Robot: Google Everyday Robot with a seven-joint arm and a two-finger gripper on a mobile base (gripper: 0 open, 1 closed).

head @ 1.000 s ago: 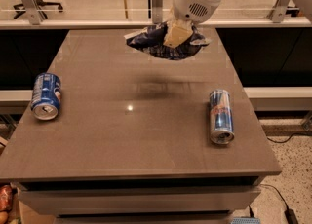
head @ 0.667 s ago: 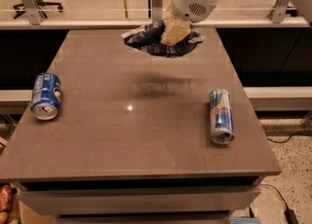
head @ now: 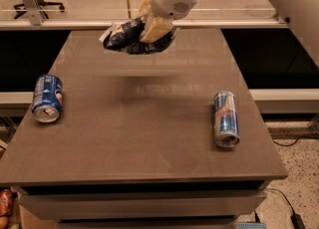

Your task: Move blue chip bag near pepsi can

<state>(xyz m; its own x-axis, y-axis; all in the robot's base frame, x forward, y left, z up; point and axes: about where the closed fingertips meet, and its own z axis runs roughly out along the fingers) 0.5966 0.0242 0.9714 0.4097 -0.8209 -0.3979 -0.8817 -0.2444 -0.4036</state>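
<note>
Your gripper [head: 152, 26]: over the far part of the counter [head: 149, 143], left of centre | jaws: clamped on the bag [head: 123, 36], which hangs clear of the surface | pepsi can [head: 47, 98]: on its side near the left edge, well apart from the bag | slim can [head: 226, 118]: on its side near the right edge.

Crinkled glossy foil blue chip bag [head: 123, 38] hangs in the gripper [head: 152, 27] above the smooth, faintly shiny table [head: 149, 143].

No legible text: pepsi can [head: 47, 98], slim can [head: 226, 119], blue chip bag [head: 119, 37] in claw [head: 150, 28] aloft
</note>
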